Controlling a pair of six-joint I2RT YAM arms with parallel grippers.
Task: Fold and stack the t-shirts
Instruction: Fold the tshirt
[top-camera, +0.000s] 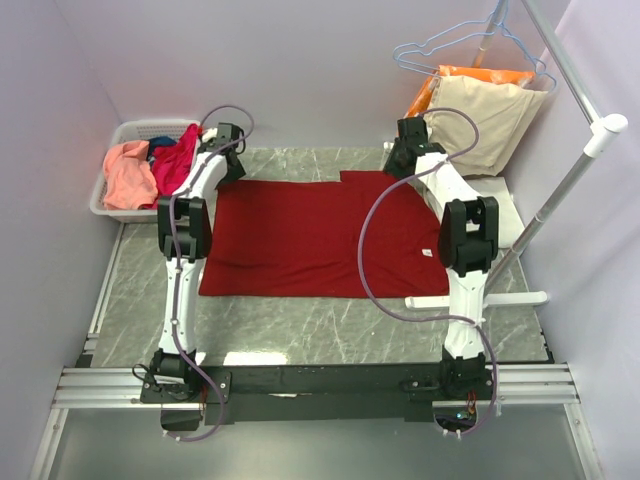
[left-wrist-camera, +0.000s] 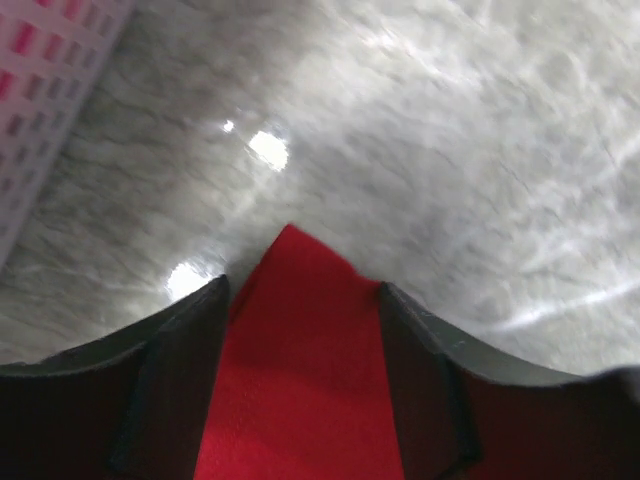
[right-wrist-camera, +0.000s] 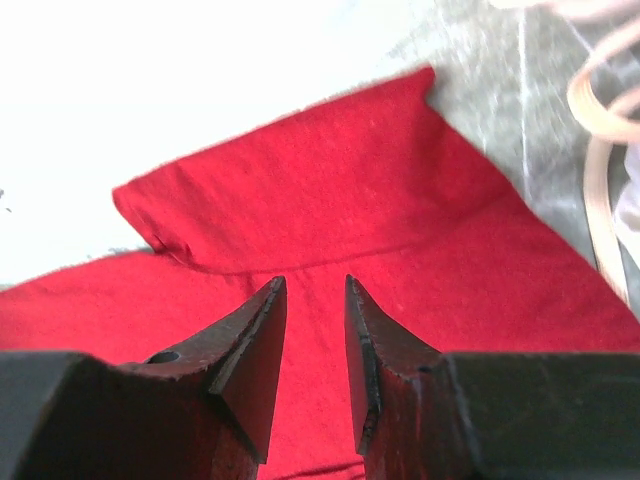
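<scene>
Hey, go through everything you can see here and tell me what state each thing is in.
dark red t-shirt: laid flat on the table, not stacked.
left gripper: open, with a corner of the shirt inside it.
right gripper: narrow gap, over the shirt; grip unclear.
basket: holds a crumpled heap of shirts.
beige garment: hanging at the far right.

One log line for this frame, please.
fold: under way | dark red t-shirt: flat on table | left gripper: jaws open astride corner | right gripper: jaws narrowly apart over sleeve
</scene>
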